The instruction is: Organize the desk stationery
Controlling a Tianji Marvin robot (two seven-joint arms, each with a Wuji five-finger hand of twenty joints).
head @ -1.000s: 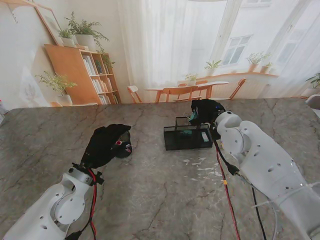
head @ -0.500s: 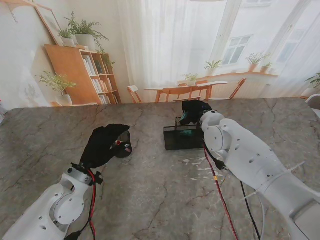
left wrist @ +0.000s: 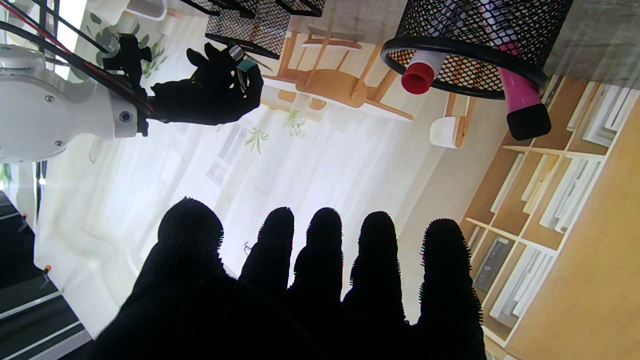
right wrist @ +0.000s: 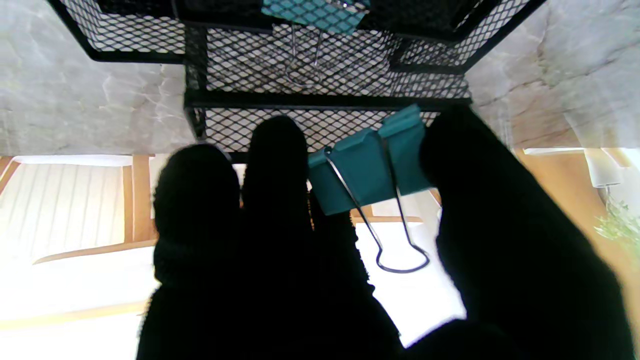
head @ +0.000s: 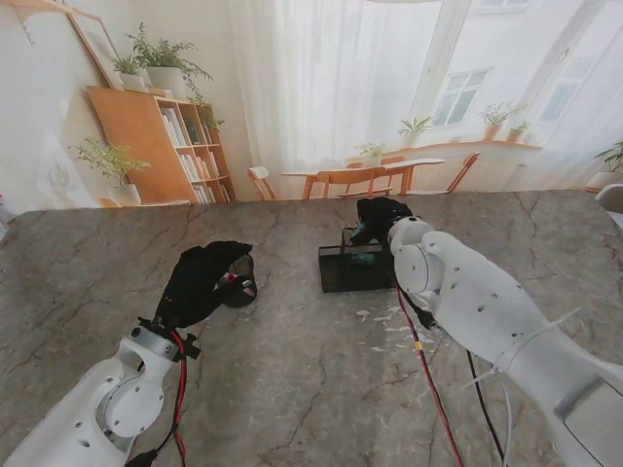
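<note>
My right hand (head: 380, 216) hovers over the far side of the black mesh organizer tray (head: 336, 277), shut on a teal binder clip (right wrist: 370, 170) pinched between thumb and fingers. The same hand and clip (left wrist: 245, 65) show small in the left wrist view. A second teal binder clip (right wrist: 315, 12) lies inside the mesh organizer tray (right wrist: 325, 75). My left hand (head: 204, 277) rests open, fingers spread, beside a round black mesh pen cup (head: 240, 284). The pen cup (left wrist: 470, 45) holds a red-capped marker (left wrist: 420, 75) and a pink marker (left wrist: 520, 100).
Pale patches show on the marble table (head: 292, 379) nearer to me than the tray. Red and black cables (head: 428, 379) hang along my right arm. The table's far edge runs just behind the tray.
My right arm swung left over the organizer tray, carrying the teal clip with it. The left hand stayed beside the pen cup.
</note>
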